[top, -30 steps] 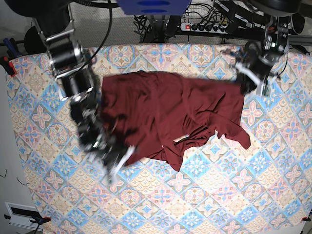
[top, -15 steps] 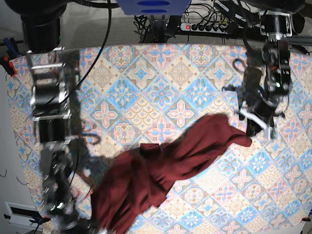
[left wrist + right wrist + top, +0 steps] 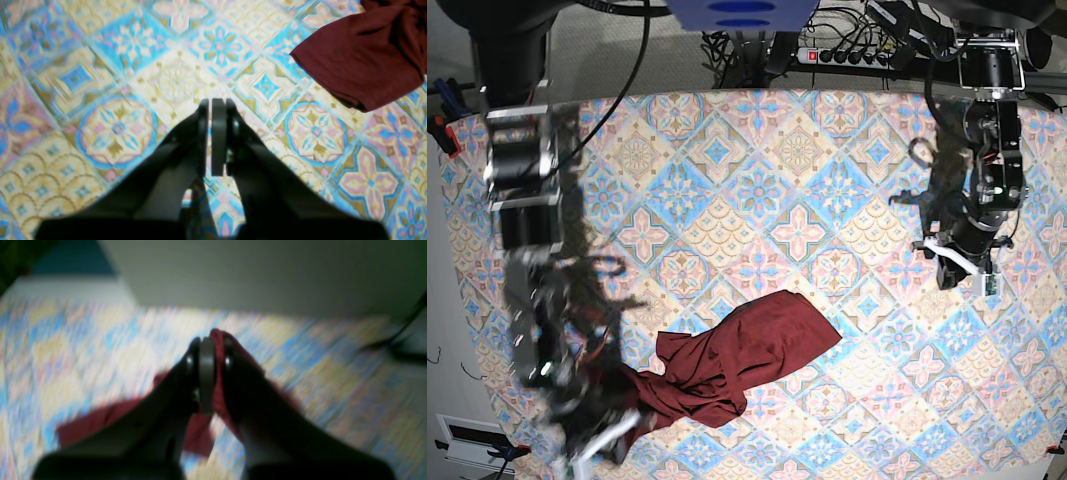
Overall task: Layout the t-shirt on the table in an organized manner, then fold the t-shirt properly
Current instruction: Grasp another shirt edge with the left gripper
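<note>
A: Hands first. Right hand (image 3: 208, 350), lower left of the base view?
B: Clamped on a fold of the shirt (image 3: 737, 355).
A: Left hand (image 3: 213, 110)?
B: Pressed together, empty, over bare tabletop (image 3: 757, 170) at right.
A: Shirt?
B: Bunched, lower centre-left, trailing toward the middle.

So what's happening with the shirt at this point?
The right gripper is shut on one edge of the maroon t-shirt, which lies bunched and stretched toward the near side of the patterned table. The left gripper is shut and empty, hovering over bare table beside a loose end of the cloth. Nothing is laid flat yet.
</note>
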Robot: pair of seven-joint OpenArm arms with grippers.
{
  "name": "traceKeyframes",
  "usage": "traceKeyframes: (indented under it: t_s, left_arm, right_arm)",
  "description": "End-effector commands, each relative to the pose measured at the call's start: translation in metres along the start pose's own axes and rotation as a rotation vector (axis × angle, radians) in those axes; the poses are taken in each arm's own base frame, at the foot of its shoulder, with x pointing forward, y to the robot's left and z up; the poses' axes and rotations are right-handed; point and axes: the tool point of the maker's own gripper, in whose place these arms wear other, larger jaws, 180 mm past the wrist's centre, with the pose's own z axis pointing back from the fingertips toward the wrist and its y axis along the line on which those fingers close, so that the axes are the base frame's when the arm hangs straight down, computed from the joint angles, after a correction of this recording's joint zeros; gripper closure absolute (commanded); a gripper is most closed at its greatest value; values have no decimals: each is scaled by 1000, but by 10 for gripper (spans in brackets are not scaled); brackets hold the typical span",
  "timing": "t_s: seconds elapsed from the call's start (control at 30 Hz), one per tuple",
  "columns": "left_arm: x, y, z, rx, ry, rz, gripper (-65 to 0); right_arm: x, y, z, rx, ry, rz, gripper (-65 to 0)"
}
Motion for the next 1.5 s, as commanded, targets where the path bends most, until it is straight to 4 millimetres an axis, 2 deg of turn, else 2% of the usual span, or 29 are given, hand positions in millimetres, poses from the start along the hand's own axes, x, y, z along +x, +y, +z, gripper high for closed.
traceKeyframes:
  t_s: [0.0, 0.03, 0.1, 0.23, 0.37, 0.4, 0.5, 0.53, 0.6, 0.73, 0.9, 1.07, 1.2, 1.37, 1.47]
  left_arm:
    - [26, 4, 3, 4, -72, -17, 0]
    - [25, 3, 3, 4, -72, -16, 0]
    - [26, 3, 2, 3, -74, -14, 0]
    - [36, -12, -7, -22, -103, 26, 0]
    - [37, -20, -26, -35, -102, 101, -8]
    - [37, -23, -34, -39, -99, 123, -35]
    - [39, -47, -60, -87, -73, 153, -132]
    - [38, -53, -67, -98, -57, 155, -160]
    - [46, -73, -85, -135, -43, 159, -213]
    - [52, -103, -119, -178, 18, 198, -279]
    - [42, -120, -146, -179, 48, 267, -298]
    - [18, -115, -154, -153, 104, 314, -298]
    - [8, -125, -157, -163, 128, 330, -298]
    - [2, -123, -163, -147, 155, 347, -298]
    - [-11, -135, -169, -146, 174, 365, -298]
  right_arm:
    - [33, -15, 13, -22, -106, 9, -4]
    - [15, -18, 18, -28, -75, 2, -4]
    - [-8, -20, 27, -33, -40, -19, -4]
    - [-59, -22, 59, -44, 6, -57, -4]
    - [-89, -25, 87, -64, 29, -81, -4]
    - [-95, -27, 96, -74, 32, -87, -3]
    - [-112, -32, 120, -100, 46, -98, -3]
    - [-116, -34, 125, -108, 50, -101, -3]
    - [-124, -34, 132, -113, 64, -103, -3]
    - [-127, -32, 137, -111, 68, -101, -3]
    - [-124, -27, 138, -100, 59, -94, -3]
    - [-124, -27, 138, -99, 61, -94, -3]
    - [-124, -27, 138, -99, 61, -94, -3]
    - [-124, -27, 138, -99, 61, -94, -3]
    - [-123, -26, 138, -97, 57, -92, -3]
